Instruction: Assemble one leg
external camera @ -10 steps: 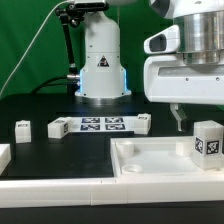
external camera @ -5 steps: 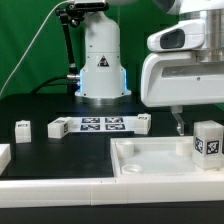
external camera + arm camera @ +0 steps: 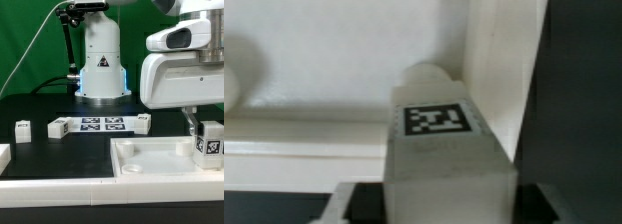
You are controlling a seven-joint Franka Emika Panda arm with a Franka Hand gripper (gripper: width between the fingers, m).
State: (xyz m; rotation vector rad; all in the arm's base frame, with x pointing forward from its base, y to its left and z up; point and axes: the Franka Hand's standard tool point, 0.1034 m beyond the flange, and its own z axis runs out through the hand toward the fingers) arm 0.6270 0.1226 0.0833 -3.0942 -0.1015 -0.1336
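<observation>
The leg stood upright at the lower right of the exterior frame, at the white tray's right end. Your jaws looked set around it, but I couldn't tell if they'd clamped. You'd have wanted them squared up before lifting.

Bright, even light with weak shadows; white plastic glares slightly. Both pictures are coarse, and the leg in the wrist view looks soft.
</observation>
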